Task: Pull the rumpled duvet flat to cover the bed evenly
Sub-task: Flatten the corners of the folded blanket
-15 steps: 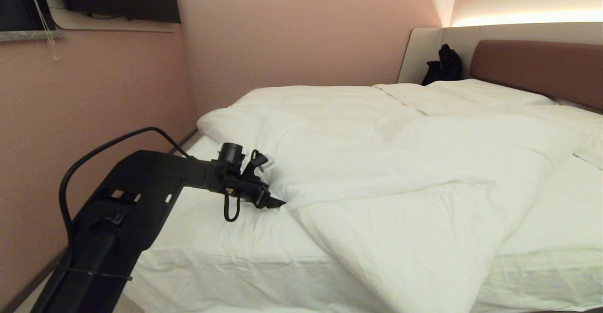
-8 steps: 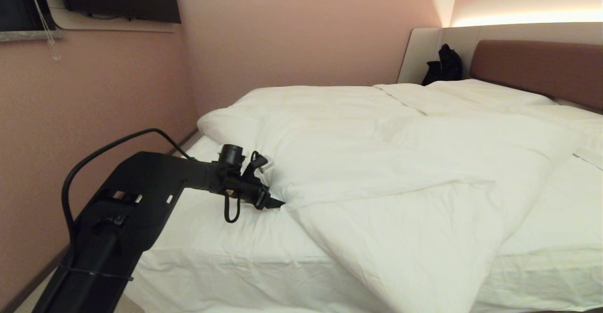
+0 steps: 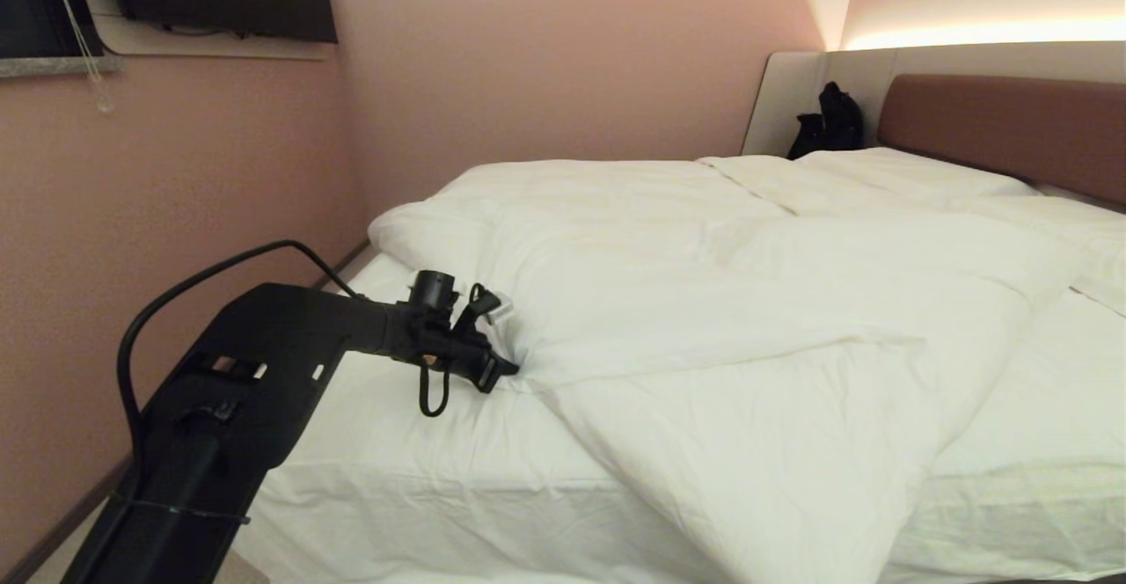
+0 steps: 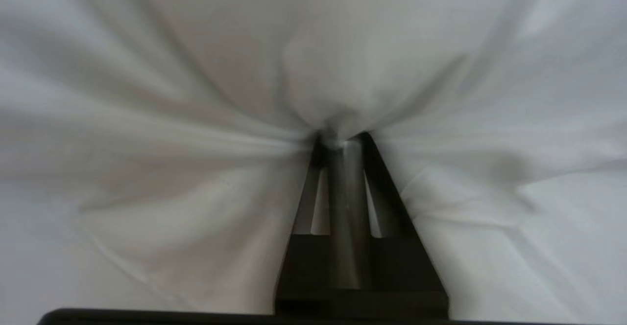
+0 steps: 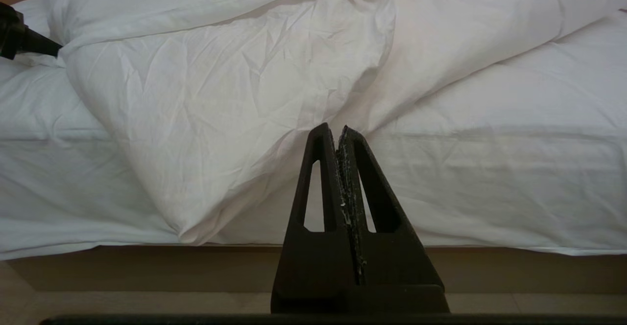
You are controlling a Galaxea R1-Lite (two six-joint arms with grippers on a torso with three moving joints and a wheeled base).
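We have the thick, puffy white duvet [image 3: 721, 302] bunched across the middle of the large low white bed [image 3: 422, 514], one corner spilling over the near edge at lower centre of the head view. Our left gripper [image 3: 506, 371], at centre-left, is pinching a fold of its edge, cloth puckered between the pressed tips. Our right gripper [image 5: 339, 134] hangs pressed together, empty, before the bed's side. We judge the duvet soft, light and bulky; it should drag easily, best taken at corners or edges.
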